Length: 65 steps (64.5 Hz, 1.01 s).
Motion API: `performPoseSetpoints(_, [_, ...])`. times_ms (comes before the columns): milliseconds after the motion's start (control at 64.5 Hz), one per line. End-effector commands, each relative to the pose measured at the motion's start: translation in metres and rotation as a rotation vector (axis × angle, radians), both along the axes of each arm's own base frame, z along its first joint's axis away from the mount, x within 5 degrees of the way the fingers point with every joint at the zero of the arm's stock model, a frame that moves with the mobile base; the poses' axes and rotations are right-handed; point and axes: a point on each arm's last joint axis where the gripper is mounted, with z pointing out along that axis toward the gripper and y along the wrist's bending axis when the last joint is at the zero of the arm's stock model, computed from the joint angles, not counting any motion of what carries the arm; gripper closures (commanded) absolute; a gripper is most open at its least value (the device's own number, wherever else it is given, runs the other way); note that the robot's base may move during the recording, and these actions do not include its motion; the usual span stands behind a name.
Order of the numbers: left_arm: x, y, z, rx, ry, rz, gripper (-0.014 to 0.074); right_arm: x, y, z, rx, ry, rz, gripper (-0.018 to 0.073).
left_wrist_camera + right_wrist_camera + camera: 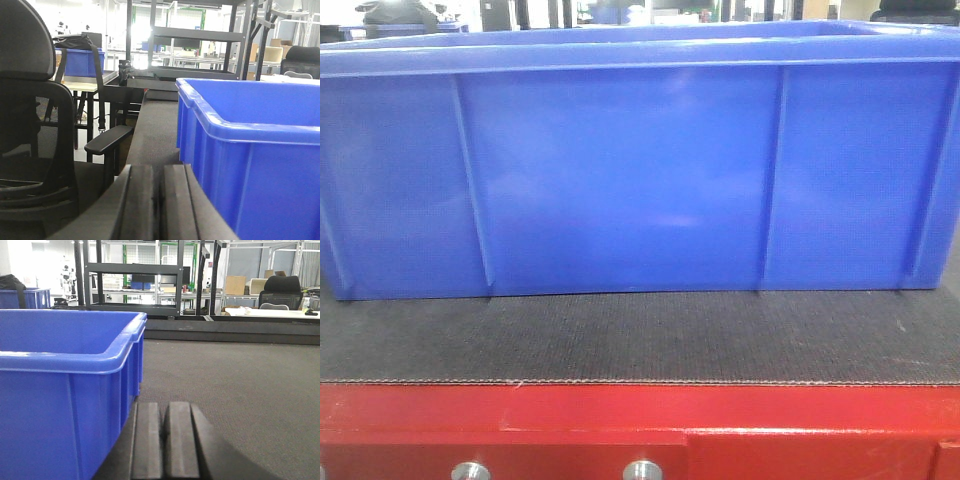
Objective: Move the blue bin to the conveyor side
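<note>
The blue bin [640, 160] fills nearly the whole width of my front view, standing upright on the conveyor side [640, 335], its long ribbed wall facing me and its base resting on the dark woven belt a little way back from the belt's near edge. Below that edge, along the bottom of the frame, runs the red frame [640, 415] with two round silver bolts [642, 470] showing at the very bottom. From my left wrist, the bin [250, 150] takes up the right half of the picture, its thick rim curving round a corner, and my left jaws [160, 205] sit at the bottom centre, pressed together with only a thin dark seam between them and nothing in them; they are just beside the bin's corner, and I cannot tell whether they touch it. A black office chair [35, 125] fills the left of that frame, with its armrest reaching toward the belt. From my right wrist, the bin [65, 390] occupies the left half, and my right jaws [162, 440] lie at the bottom centre, likewise clenched on nothing, low over the belt [240, 390] that stretches across the right of the frame. Dark metal shelving [145, 275] stands at the upper middle beyond the belt.
</note>
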Motion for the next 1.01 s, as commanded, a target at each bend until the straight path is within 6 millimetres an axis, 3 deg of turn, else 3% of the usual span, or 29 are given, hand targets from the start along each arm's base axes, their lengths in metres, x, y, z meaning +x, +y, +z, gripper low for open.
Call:
performPoseSetpoints(0, [-0.0008, -0.0004, 0.0027, 0.013, -0.025, -0.005, 0.0584, -0.0006, -0.0003, 0.0024, 0.0, -0.028, -0.005, 0.0648])
performPoseSetpoints(992, [-0.0008, -0.0003, 0.0027, 0.012, -0.025, -0.003, 0.0584, -0.0006, -0.0003, 0.0024, 0.0, -0.028, -0.005, 0.0648])
